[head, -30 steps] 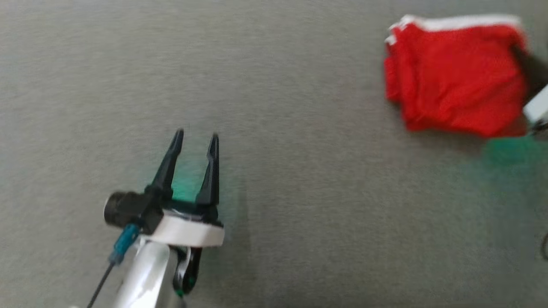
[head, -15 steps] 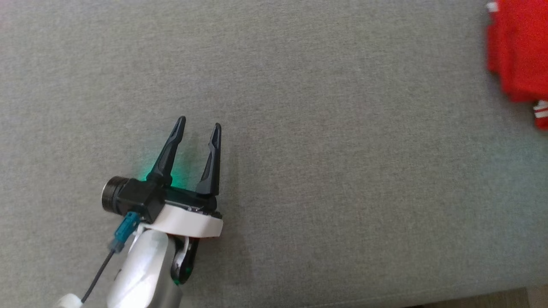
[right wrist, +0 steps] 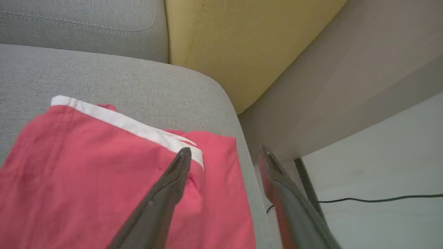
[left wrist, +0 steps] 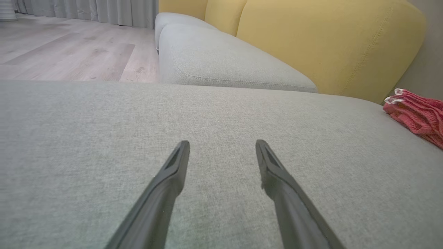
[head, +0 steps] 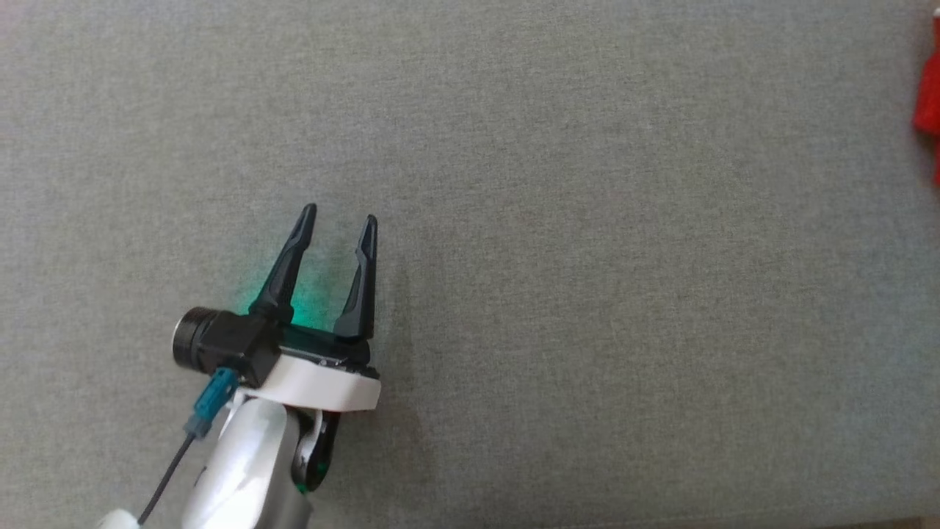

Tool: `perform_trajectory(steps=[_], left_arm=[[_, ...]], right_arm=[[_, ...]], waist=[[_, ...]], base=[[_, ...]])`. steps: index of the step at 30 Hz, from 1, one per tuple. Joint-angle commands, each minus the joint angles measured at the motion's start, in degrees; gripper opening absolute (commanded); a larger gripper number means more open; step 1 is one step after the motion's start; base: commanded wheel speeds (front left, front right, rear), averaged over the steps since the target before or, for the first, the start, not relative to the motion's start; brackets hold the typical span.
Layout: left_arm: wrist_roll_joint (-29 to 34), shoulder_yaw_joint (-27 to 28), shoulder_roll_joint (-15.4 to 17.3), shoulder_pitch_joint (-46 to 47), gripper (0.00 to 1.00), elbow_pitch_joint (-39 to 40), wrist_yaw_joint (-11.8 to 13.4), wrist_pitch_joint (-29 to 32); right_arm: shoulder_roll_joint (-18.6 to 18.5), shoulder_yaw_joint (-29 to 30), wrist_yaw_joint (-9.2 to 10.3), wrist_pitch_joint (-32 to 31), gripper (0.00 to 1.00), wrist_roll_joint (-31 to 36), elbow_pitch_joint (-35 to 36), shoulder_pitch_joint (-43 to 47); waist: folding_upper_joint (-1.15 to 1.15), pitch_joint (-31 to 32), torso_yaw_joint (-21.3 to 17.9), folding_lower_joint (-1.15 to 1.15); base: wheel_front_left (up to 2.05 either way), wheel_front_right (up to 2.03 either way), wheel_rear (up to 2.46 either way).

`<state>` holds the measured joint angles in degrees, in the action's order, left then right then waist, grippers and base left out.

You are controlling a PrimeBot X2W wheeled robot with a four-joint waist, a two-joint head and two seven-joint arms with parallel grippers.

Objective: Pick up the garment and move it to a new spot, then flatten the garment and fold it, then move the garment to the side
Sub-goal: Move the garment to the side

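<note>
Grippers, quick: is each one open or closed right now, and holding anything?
Left gripper: open, empty, above the grey cushion.
Right gripper: open, gripping nothing, over the edge of the red garment.

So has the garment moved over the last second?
Yes, rightward. Against the left gripper, which keeps its spot in the head view, the garment went from well inside the frame to a sliver at the right edge.

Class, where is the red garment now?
The garment lies at the grey cushion's right end, near the yellow backrest; in the head view, at the right edge.
</note>
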<state>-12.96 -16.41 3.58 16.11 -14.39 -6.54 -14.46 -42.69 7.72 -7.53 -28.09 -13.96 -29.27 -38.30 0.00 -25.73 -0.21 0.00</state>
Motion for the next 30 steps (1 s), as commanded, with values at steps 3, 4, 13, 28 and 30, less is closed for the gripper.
perform_trajectory(steps=[3, 4, 13, 28, 30], left_arm=[[0.0, 2.5, 0.3, -0.5, 1.00, 2.2, 0.4, -0.5], [-0.2, 2.7, 0.3, -0.6, 1.00, 2.4, 0.5, -0.5], [-2.7, 4.5, -0.4, -3.6, 1.00, 1.3, 1.7, -0.5], [-0.4, 7.9, -0.3, -8.9, 1.00, -1.6, 4.4, -0.5], [0.0, 8.2, -0.3, -10.1, 1.00, -1.9, 4.3, -0.5]], right_arm=[[-2.1, -0.7, 0.04, 5.1, 1.00, 3.2, 2.2, 0.2], [-1.6, -0.4, 0.04, 6.7, 1.00, 3.8, 2.7, 0.2], [6.6, 3.1, 0.04, 18.7, 1.00, 4.1, 12.4, 9.3], [30.8, 0.7, 0.04, 34.8, 1.00, 10.2, 25.9, 33.3], [33.7, -0.1, 0.04, 37.1, 1.00, 10.8, 24.6, 35.9]], waist=[[0.00, 1.0, 0.1, 0.00], [0.00, 1.4, 0.1, 0.00], [0.00, 7.6, 1.5, 0.00], [0.00, 18.2, 3.8, 0.00], [0.00, 19.8, 3.8, 0.00]], base=[[0.00, 0.00, 0.00], [0.00, 0.00, 0.00], [0.00, 0.00, 0.00], [0.00, 0.00, 0.00], [0.00, 0.00, 0.00]])
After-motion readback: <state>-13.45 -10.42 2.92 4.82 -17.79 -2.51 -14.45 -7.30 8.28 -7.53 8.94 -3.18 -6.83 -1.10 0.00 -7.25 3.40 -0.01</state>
